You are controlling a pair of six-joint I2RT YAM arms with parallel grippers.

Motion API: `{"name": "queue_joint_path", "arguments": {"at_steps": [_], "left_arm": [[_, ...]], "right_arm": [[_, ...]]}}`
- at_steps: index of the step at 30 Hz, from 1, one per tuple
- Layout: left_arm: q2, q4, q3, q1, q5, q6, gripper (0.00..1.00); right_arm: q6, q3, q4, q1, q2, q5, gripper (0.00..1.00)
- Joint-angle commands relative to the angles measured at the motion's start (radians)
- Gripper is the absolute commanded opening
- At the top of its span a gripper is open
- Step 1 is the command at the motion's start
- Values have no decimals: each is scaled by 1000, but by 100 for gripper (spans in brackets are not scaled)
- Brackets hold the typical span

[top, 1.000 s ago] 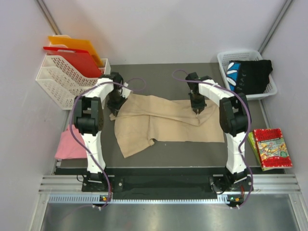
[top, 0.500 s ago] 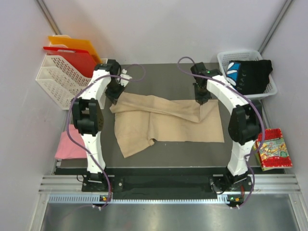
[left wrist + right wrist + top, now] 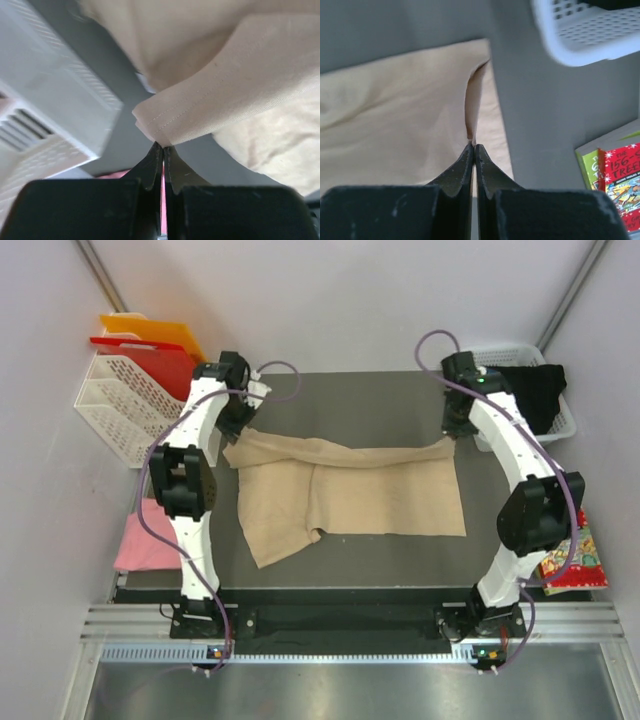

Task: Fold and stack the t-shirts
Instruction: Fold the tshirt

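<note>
Spreading step: the left end effector point(image 3: 162, 147) and right end effector point(image 3: 473, 146) clench the beige t-shirt's point(image 3: 360, 490) far corners; next, probably lay it flat

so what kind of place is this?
Probably a lab test cell: plain white enclosure walls, dark grey table with a beige cloth t-shirt on it, white plastic basket holding a black shirt.
</note>
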Motion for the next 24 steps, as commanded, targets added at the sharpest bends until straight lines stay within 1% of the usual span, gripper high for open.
{"name": "queue_joint_path", "arguments": {"at_steps": [1, 3, 4, 5, 8, 10, 13, 15, 17, 18, 19, 22, 24], "left_arm": [[70, 42, 246, 3, -118, 22, 0], [122, 62, 340, -2, -165, 51, 0], [133, 72, 361, -3, -210, 63, 0], [139, 112, 371, -5, -228, 88, 0], [138, 204, 359, -8, -277, 120, 0], [139, 235, 346, -11, -297, 126, 0], [119, 295, 317, -11, -333, 106, 0], [73, 354, 265, -12, -346, 100, 0], [20, 381, 233, -12, -341, 96, 0], [3, 393, 206, -14, -344, 94, 0], [-11, 396, 195, -17, -347, 97, 0], [-57, 376, 176, -20, -344, 106, 0], [-92, 355, 167, -21, -337, 105, 0]], "right_arm": [[28, 109, 100, -156, 58, 20, 0], [28, 174, 92, -190, 116, 26, 0], [25, 239, 86, -197, 132, 33, 0], [25, 267, 83, -201, 146, 32, 0], [32, 366, 89, -220, 198, 0, 0], [38, 433, 83, -222, 239, -29, 0], [40, 462, 81, -220, 240, -52, 0], [37, 456, 86, -220, 211, -56, 0], [37, 421, 87, -220, 183, -63, 0], [37, 398, 93, -220, 145, -72, 0], [38, 337, 109, -220, 122, -85, 0], [45, 224, 124, -220, 36, -95, 0], [46, 173, 129, -216, -25, -97, 0]]}}
